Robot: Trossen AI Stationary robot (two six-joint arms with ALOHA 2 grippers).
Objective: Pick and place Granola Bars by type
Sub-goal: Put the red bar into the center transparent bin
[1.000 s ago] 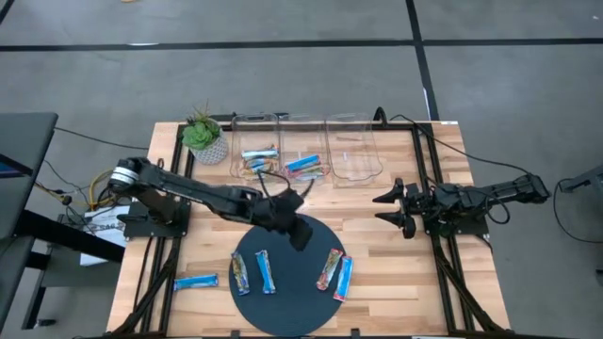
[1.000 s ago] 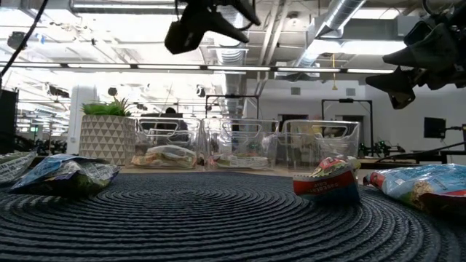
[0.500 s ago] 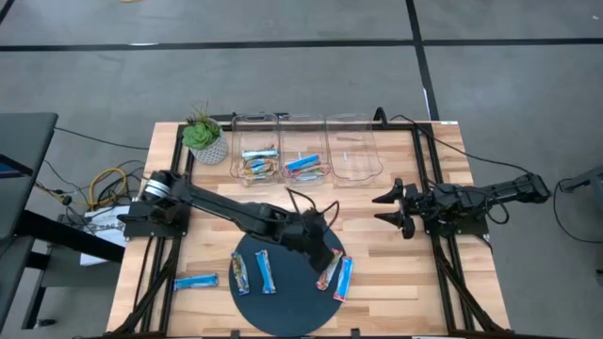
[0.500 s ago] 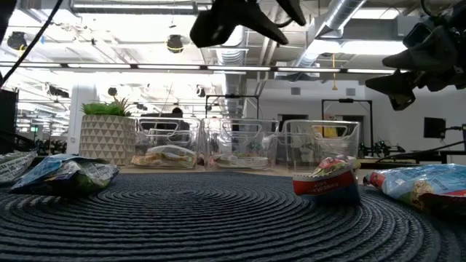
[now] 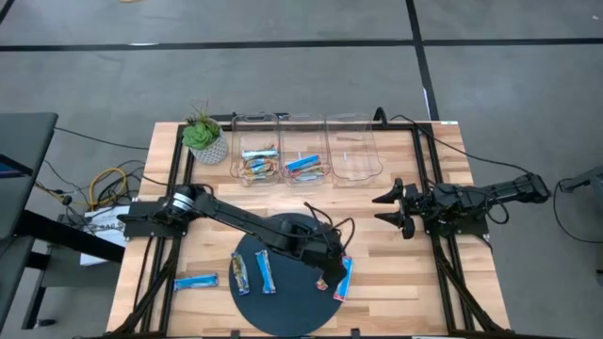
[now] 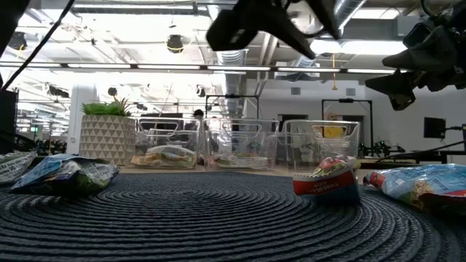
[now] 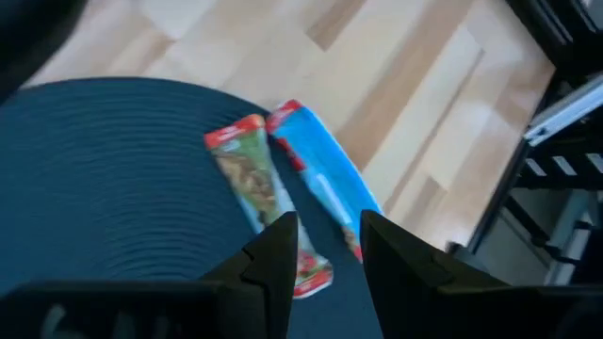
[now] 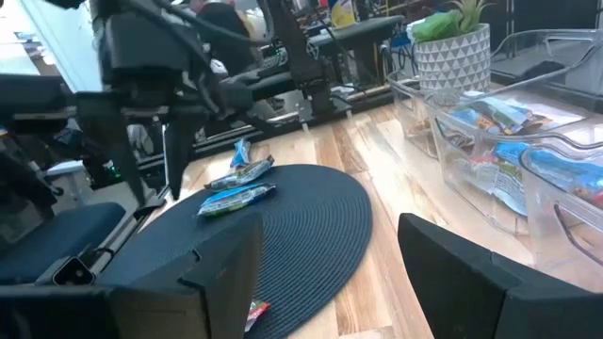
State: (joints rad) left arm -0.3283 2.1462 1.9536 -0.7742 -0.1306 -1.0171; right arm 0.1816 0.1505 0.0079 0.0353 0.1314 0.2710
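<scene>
Left gripper (image 5: 329,275), fingers apart and empty, hangs over a multicoloured bar (image 7: 256,179) and a blue bar (image 5: 344,279) at the mat (image 5: 292,311) edge; right gripper (image 5: 394,207) waits open off to the side. Sorting looks partly done: two bins (image 5: 256,151) hold bars, the third (image 5: 352,149) seems empty, and five bars remain out, one (image 5: 196,281) off the mat. Wooden table (image 5: 386,273), potted plant (image 5: 203,137), open workshop behind.

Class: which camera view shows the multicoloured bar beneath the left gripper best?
The left wrist view: the multicoloured bar lies mostly in sight on the mat. In the high view the left gripper mostly covers it; the low view shows one end.
</scene>
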